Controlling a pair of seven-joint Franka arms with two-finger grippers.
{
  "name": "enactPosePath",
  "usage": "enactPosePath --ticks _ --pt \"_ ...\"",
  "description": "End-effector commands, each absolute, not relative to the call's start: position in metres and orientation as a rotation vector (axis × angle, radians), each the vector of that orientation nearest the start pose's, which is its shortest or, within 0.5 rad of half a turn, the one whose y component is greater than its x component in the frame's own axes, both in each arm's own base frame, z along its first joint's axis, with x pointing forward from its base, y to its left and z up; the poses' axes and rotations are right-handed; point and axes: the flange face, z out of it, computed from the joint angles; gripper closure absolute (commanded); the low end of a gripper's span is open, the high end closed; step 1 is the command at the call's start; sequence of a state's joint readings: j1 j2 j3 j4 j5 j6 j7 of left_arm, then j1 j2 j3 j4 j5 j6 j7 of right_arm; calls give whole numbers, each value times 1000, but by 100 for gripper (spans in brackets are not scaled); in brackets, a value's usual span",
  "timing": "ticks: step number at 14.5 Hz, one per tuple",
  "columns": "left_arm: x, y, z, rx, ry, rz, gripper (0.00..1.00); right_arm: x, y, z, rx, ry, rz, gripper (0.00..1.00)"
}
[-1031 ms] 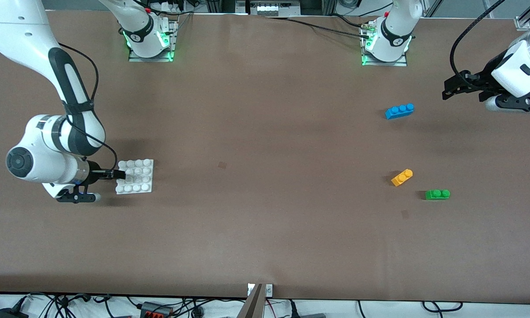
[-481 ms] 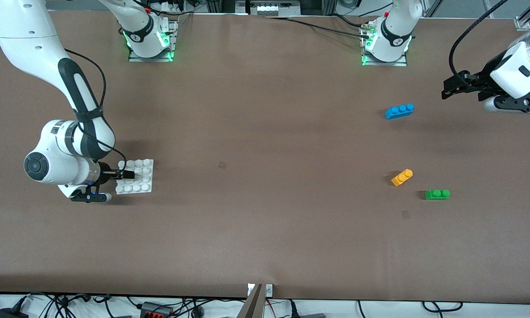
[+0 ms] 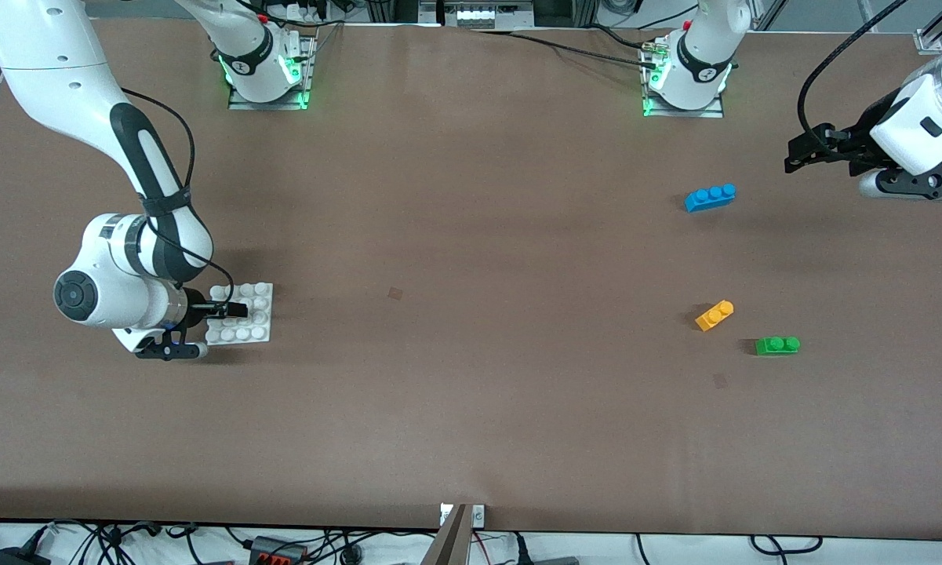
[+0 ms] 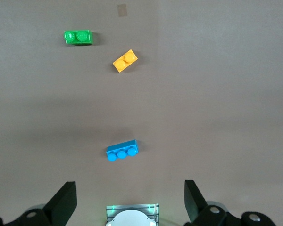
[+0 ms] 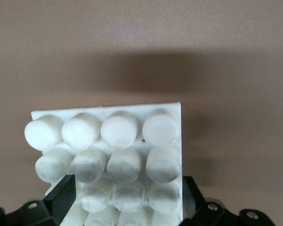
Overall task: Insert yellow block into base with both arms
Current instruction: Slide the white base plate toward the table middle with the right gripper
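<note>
The base (image 3: 241,313) is straddled by the open fingers of the right hand (image 3: 234,311) at the right arm's end of the surface (image 3: 471,392). The left hand (image 3: 801,154) is held open over the left arm's end, while the yellow block (image 3: 714,315) is seen lying between the blue brick (image 3: 710,197) and the green brick (image 3: 777,345), near the green one

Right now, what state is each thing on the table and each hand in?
base: flat on table, right hand's fingers either side
yellow block: loose, studs up
green brick: loose
blue brick: loose
right hand: open, at base
left hand: open, waiting
</note>
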State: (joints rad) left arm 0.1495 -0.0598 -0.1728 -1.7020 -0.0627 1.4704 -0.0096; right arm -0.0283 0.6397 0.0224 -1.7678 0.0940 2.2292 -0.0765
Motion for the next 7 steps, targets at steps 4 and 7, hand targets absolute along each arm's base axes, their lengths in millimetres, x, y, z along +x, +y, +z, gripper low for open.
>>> enactPosePath --ticks 4,7 --pt "523 -22 594 -3205 31 291 0 637 3 169 -3034 -10 260 12" --pt "523 -22 594 -3204 33 293 0 637 13 167 -3026 -27 261 12"
